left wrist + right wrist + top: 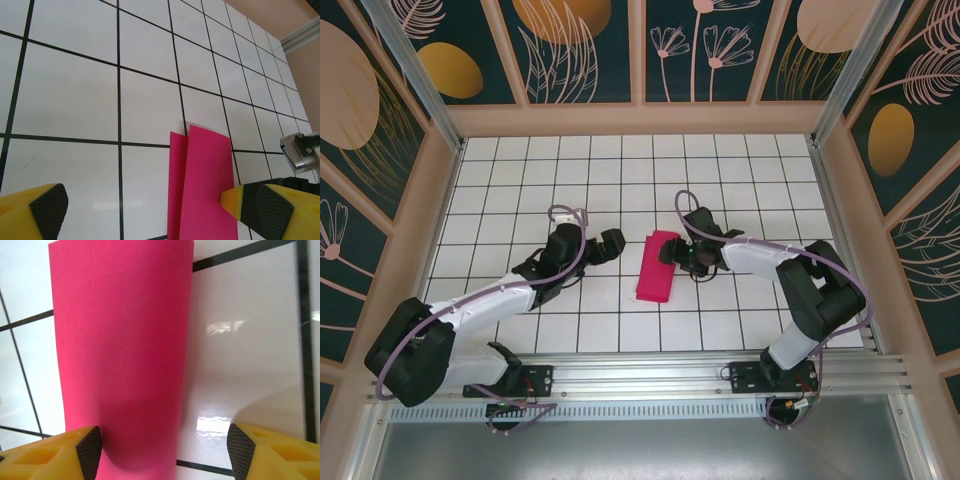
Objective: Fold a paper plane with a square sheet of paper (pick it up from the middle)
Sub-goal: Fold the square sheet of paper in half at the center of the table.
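Up close, paper, two offset layers

Both arms reach inward, left hand raised and right hand low, fingers spread.

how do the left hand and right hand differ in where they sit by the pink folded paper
Seen from above, the left arm's yellow-fingered hand is apart from the left edge of the folded magenta-pink paper sheet, with bare tile between them; the right arm's yellow-fingered hand sits right at its right edge. The left hand points rightward, the right hand leftward. Both are open, and neither grips the paper.
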